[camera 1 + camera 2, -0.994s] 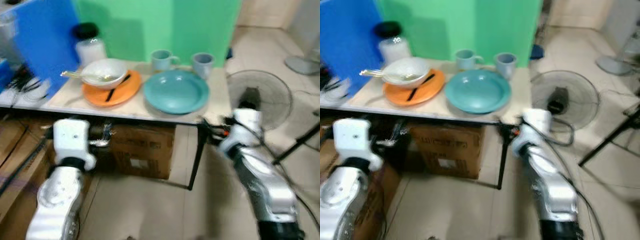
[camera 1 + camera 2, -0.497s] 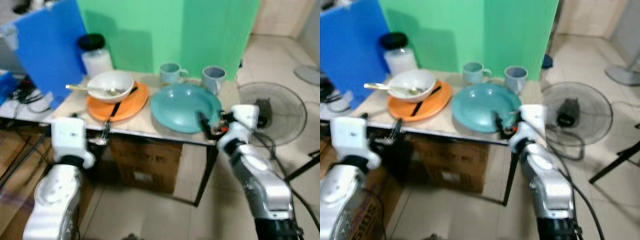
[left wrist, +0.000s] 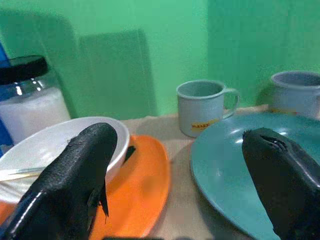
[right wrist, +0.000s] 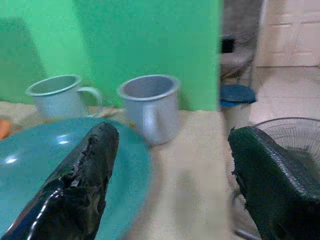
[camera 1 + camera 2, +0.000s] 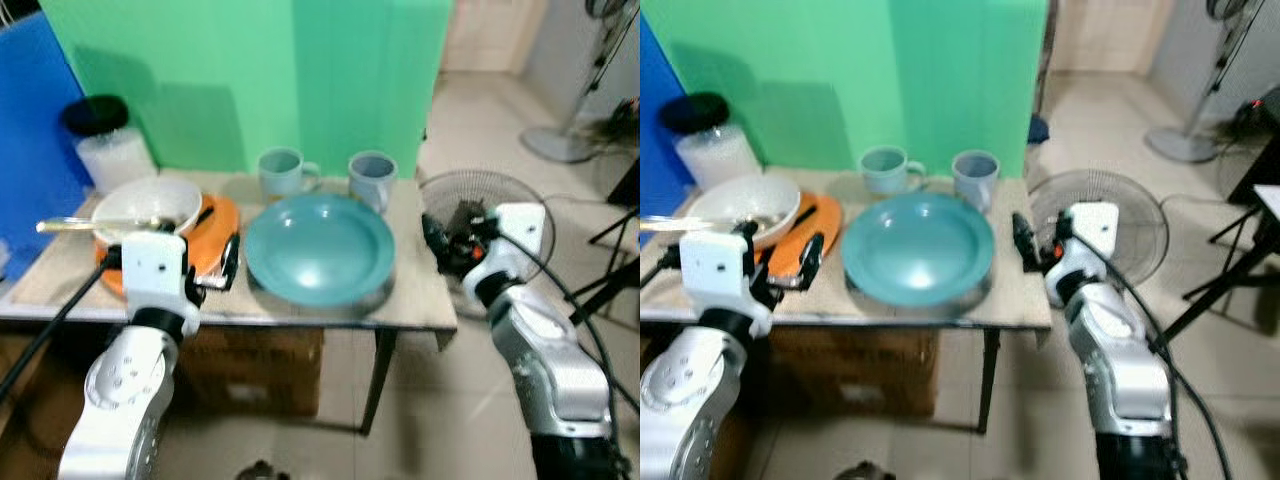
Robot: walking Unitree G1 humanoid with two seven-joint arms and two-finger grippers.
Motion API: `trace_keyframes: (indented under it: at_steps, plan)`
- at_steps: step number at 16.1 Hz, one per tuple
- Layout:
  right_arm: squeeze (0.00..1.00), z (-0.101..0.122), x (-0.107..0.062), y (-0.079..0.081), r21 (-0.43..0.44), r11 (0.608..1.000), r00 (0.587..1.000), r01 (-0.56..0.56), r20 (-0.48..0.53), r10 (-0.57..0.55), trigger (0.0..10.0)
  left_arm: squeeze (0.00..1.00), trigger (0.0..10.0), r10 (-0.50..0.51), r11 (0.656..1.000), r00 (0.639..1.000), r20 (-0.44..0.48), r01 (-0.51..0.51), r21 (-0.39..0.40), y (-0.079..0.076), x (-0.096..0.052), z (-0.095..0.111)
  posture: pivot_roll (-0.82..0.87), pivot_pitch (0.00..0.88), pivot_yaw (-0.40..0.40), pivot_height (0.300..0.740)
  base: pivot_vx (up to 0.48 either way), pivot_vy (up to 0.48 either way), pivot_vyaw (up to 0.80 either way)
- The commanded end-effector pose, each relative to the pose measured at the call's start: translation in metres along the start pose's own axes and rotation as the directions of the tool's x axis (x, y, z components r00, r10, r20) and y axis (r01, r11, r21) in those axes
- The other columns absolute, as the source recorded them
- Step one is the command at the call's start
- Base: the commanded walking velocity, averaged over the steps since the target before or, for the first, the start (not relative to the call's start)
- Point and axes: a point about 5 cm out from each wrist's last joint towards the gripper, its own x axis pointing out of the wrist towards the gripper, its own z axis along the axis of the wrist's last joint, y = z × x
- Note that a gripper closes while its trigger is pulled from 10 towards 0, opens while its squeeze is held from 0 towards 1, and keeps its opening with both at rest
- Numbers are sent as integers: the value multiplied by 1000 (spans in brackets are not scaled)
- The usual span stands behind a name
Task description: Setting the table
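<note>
Hovering released, left claw (image 3: 175, 175) by orange plate (image 3: 142, 192), right claw (image 4: 170, 175) released beside teal plate (image 5: 318, 248).

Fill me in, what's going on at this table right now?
Nothing is held yet. The left gripper hangs open at the table's near edge by the orange plate and white bowl. The right gripper, also open, sits at the right edge beside the teal plate. Two mugs stand behind it.
</note>
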Motion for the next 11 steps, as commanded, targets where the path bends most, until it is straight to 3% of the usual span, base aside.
trace_keyframes:
  at_steps: [1, 4, 8, 9, 11]
  plan:
    - [0, 4, 0, 0, 1, 1000, 1000, -17, -3, 17, 10000, 0, 10000, -18, 1000, 1000, 22, 18, -4, -2, 2, 3, -104, 15, 15, 740, 0, 0, 0]
    - [0, 1, 6, 10, 15, 995, 991, -103, -86, 104, 10000, 0, 10000, -32, 999, 999, 11, 31, 21, -5, 0, 2, -95, 24, 2, 740, 0, 0, 0]
    - [0, 3, 20, 17, 173, 970, 966, -174, -164, 202, 10000, 0, 10000, -120, 991, 993, -11, 121, 51, -10, -7, 1, -83, 37, -8, 740, 0, 0, 0]
    - [1000, 5, 30, 17, 223, 960, 958, -171, -190, 214, 10000, 0, 10000, -167, 984, 986, -19, 168, 54, -11, -7, 1, -82, 41, -10, 740, 0, 0, 0]
    - [1000, 5, 41, 17, 274, 949, 943, -158, -242, 227, 10000, 0, 10000, -272, 962, 962, -32, 273, 24, -16, -8, 1, -82, 42, -13, 740, 0, 0, 0]
